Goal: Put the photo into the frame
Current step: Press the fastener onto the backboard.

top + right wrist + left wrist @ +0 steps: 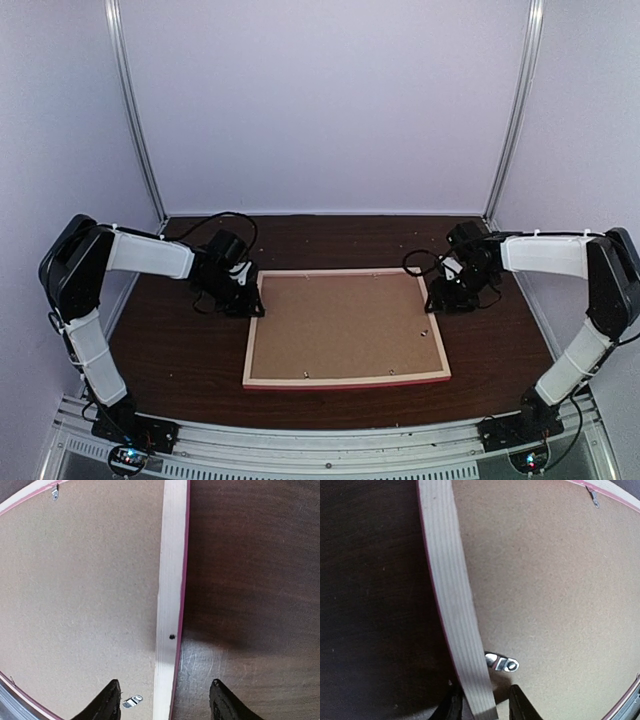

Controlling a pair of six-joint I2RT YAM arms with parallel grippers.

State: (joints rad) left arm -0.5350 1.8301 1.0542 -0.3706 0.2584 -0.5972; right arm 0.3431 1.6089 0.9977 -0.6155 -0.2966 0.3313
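Three views of one frame (345, 377) lying on a dark counter (190, 350).
The top camera sits high behind the arm bases (135, 432), looking down and forward over the whole counter. Each wrist camera looks steeply down from very close, the left at the frame's left rail (452, 595), the right at its right rail (170, 580). All three share the brown backing board (345, 325).

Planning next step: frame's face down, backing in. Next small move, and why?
Probably close the left fingers on the pink-edged pale wooden picture frame's rail, which sits between them ungripped, steadying it for turning the small metal clip over the brown backing board. The right fingers stand open astride the opposite rail.
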